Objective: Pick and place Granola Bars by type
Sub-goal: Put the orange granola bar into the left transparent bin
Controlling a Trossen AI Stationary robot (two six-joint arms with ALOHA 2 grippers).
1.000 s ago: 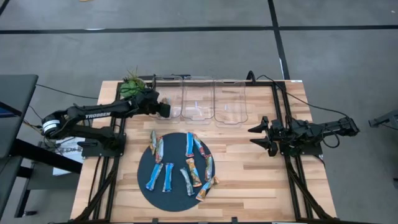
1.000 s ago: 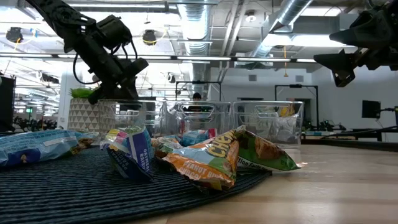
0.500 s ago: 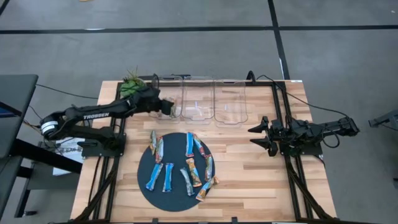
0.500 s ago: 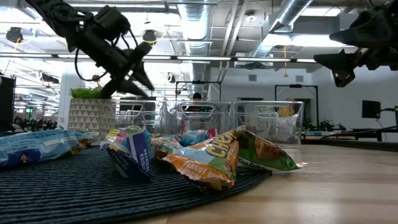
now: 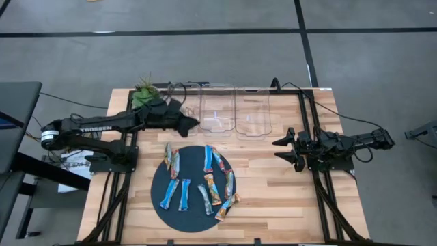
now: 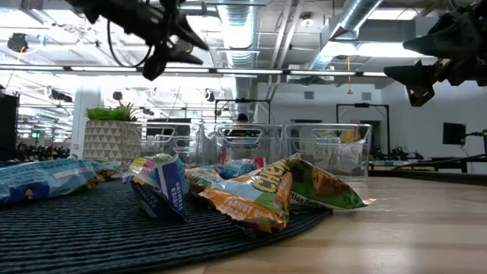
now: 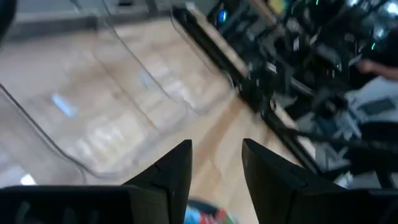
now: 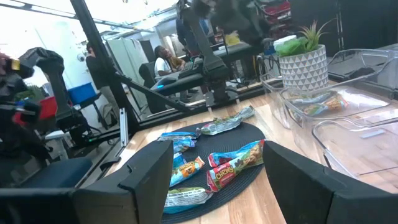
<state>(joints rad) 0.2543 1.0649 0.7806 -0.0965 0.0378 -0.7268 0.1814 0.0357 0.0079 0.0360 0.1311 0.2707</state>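
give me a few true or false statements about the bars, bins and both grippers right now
1. Most granola bars lie on the round dark mat. True.
2. The left gripper is holding a bar. False: its open fingers are empty, raised by the clear bins.
3. The right gripper is over the mat. False: it waits at the table's right side, open.
4. Two bars lie in the bin nearest the plant. True.

Granola bars [image 5: 205, 180] lay on a round mat [image 5: 158, 183] at the table's [image 5: 273, 184] front; three bins [image 5: 235, 113] stood behind, a potted plant [image 5: 143, 92] to their left.
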